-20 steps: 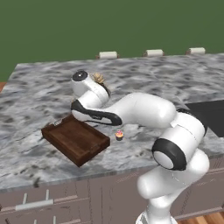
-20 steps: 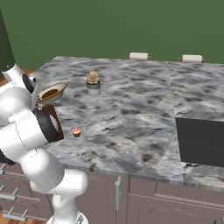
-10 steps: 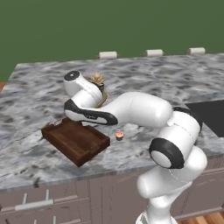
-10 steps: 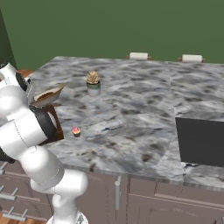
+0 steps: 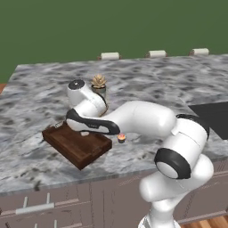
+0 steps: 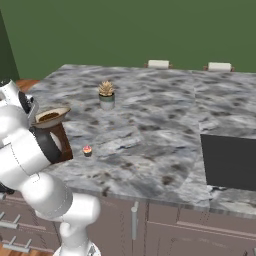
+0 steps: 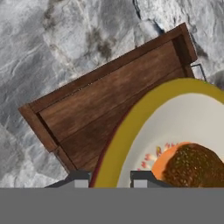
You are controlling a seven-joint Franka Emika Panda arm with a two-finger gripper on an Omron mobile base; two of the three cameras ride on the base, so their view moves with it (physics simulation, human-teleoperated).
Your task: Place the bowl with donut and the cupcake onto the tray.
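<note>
Bowl (image 7: 175,127) holding donut (image 7: 194,166) above tray (image 7: 105,100).

Below the jaws the tray (image 7: 105,105) lies bare: its wooden floor carries nothing, with only its low raised edges standing up around it. The bowl (image 7: 175,131) pinched at its rim in the jaws overhangs the farther part of that floor. Just beyond the tray's end, to the arm side of the jaws, the cupcake (image 5: 121,138) stands on the worktop (image 6: 160,125). Farther back, a potted plant (image 6: 106,94) stands well apart from tray and jaws. Open marble surrounds the rest.
</note>
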